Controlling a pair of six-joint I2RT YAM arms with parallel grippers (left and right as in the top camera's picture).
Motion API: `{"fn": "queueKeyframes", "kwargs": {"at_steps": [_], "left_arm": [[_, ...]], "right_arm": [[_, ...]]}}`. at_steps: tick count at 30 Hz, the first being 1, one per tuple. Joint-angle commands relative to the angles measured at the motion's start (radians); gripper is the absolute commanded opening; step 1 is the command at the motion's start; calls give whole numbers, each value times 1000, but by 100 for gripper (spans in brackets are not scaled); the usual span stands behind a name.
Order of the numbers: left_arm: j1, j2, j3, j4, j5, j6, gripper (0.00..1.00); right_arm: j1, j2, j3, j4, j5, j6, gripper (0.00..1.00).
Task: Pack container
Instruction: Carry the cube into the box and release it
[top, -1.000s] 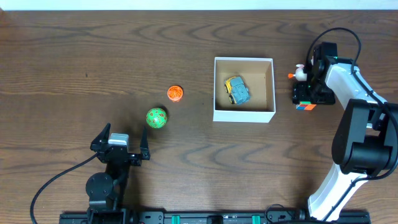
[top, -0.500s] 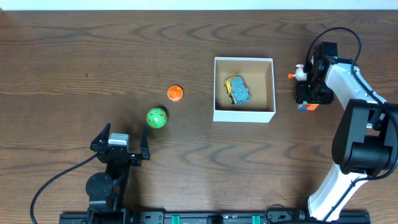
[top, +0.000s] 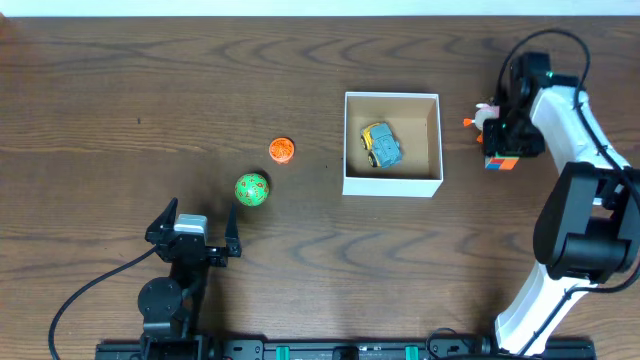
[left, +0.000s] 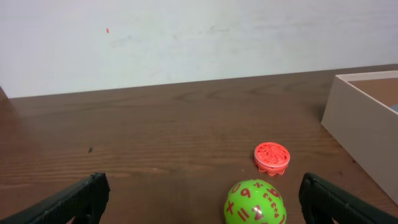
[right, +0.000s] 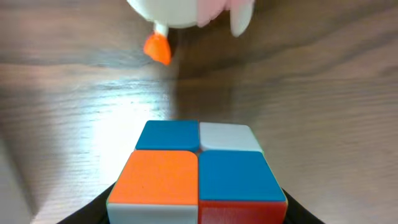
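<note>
Container: the container (top: 392, 185) is sitting open side up on the table (top: 100, 100), right of the middle and between the two arms.
Inside it: a blue and yellow toy car (top: 381, 144) is lying on the tan floor, nearer the left wall than the right.
Right gripper: the right gripper (top: 503, 152) is hanging just right of the container with its fingers clamping a colour cube (right: 199, 168).
Right wrist alone: the cube is filling the lower frame, showing blue, white, orange and blue squares with a red edge beneath. Dark fingers are pressing in at both lower corners. The cube is hanging clear of the wood.
White toy: a small white toy (top: 482, 118) with orange feet is standing just beyond the cube, near the container's far right corner. The wrist camera is catching only its lower edge and an orange foot.
Left gripper: the left gripper (left: 202, 186) is resting near the near edge, left of the middle, with its fingers spread wide apart.
Green ball: the green ball (left: 255, 202) is lying just beyond those fingertips, toward the right one. Its red numerals are showing most clearly in the left wrist view.
Orange disc: the orange disc (left: 272, 157) is lying a little farther and to the right, apart from the ball.
Overhead alone: the car is showing whole only here, since the left wrist camera is catching just a sliver of it and of the inside over the container's left wall.
</note>
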Motion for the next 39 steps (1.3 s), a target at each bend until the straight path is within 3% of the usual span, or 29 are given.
{"fn": "queueKeyframes", "kwargs": {"at_steps": [1, 7, 11, 19, 39], "left_arm": [[-4, 1, -18, -34, 15, -5, 98], [-4, 8, -18, -34, 15, -5, 98], [-4, 9, -18, -34, 15, -5, 98], [-4, 12, -18, -34, 15, -5, 98], [-4, 12, -18, -34, 15, -5, 98]], "right_arm": [[43, -5, 145, -73, -1, 2, 46], [169, -7, 422, -262, -51, -16, 48], [283, -7, 520, -280, -53, -69, 49], [416, 26, 517, -173, -11, -114, 49], [404, 117, 468, -206, -50, -95, 55]]}}
